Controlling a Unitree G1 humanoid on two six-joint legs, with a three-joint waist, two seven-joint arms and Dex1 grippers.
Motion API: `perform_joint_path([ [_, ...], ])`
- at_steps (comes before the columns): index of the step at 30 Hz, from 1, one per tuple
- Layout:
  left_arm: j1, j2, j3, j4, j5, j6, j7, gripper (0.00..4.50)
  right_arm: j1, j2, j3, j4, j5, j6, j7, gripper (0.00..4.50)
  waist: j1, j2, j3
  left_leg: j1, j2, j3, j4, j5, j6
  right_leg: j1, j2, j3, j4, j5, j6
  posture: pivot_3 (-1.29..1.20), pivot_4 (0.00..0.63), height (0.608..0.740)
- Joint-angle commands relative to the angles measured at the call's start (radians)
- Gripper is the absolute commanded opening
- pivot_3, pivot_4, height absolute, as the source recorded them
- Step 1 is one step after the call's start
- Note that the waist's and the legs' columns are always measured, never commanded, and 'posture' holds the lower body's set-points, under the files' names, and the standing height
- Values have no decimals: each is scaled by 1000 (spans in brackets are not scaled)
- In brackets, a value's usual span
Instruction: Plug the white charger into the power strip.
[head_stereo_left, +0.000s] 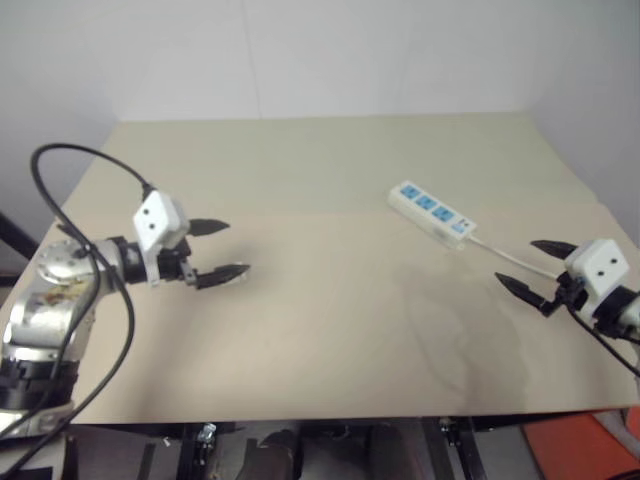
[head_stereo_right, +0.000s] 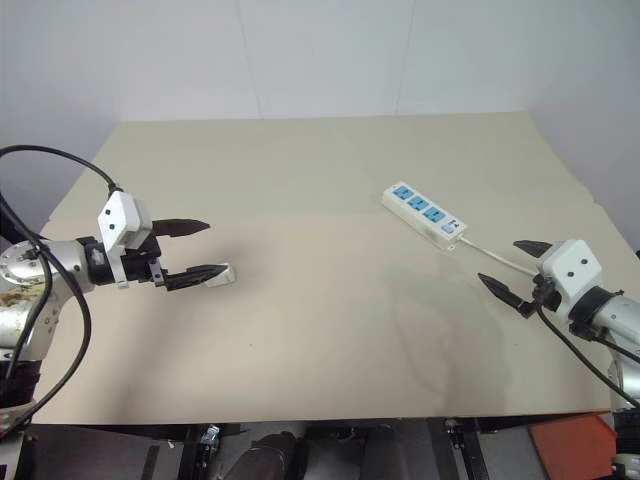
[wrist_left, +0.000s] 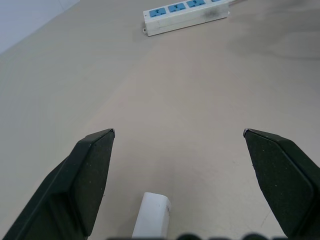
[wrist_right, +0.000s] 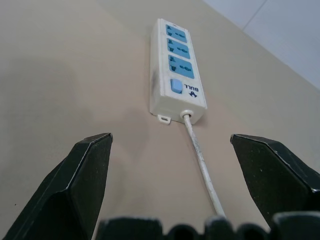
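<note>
**Beige tabletop, charger unplugged, both grippers spread wide**

Beige board covers the table (head_stereo_left: 330, 160). With the tabletop read as a clock face from the head camera, the power strip (head_stereo_left: 432, 211) lies toward 2 o'clock, a slim white bar with 3 blue sockets and 1 small blue switch, its thin white cord (head_stereo_left: 515, 257) trailing toward 4 o'clock.

At 9 o'clock the white charger (head_stereo_right: 220, 275) lies flat on the board, just beyond the tip of the left gripper's lower finger. That left gripper (head_stereo_left: 218, 250) hangs over it with jaws released and holds nothing.

At 4 o'clock the right gripper (head_stereo_left: 535, 266) hovers near the cord, fingers spread apart and empty, aimed toward the strip's switch end.

Charger and strip lie well apart.
</note>
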Motion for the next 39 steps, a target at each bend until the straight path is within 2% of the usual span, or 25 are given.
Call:
perform_joint_path([
  [1,-16,0,6,-9,1,-18,1,4500,3,-17,-33,-20,7,-11,-4,4459,0,0,0,0,0,0,0,0,0,0,0,0,0,0,0,0,150,740],
  [22,-17,-5,-5,-2,7,-24,2,4500,15,-18,-33,-45,12,1,-5,4459,0,0,0,1,2,9,0,-2,3,-2,2,8,0,2,1,0,150,740],
  [26,-20,-7,-7,-2,6,-23,3,4500,-12,-11,-20,-25,-11,31,-49,4459,-1,0,0,1,2,9,0,-2,3,-3,2,8,0,2,1,0,150,740],
  [31,-31,-13,-19,8,9,-27,0,4500,-157,15,34,141,8,76,6,4459,-5,0,0,2,2,12,0,-2,4,-2,3,12,-1,4,2,0,150,740],
  [37,-61,-25,-42,28,19,-34,-12,4500,-487,72,157,570,-99,37,31,4459,-19,-1,0,2,4,14,0,-2,3,-3,5,14,-3,6,2,0,150,740],
  [39,-69,-29,-52,20,20,-29,-14,4500,-604,100,201,735,-164,22,-29,4459,-25,-1,0,1,4,15,0,-1,2,-4,5,14,-3,6,2,0,150,740],
])
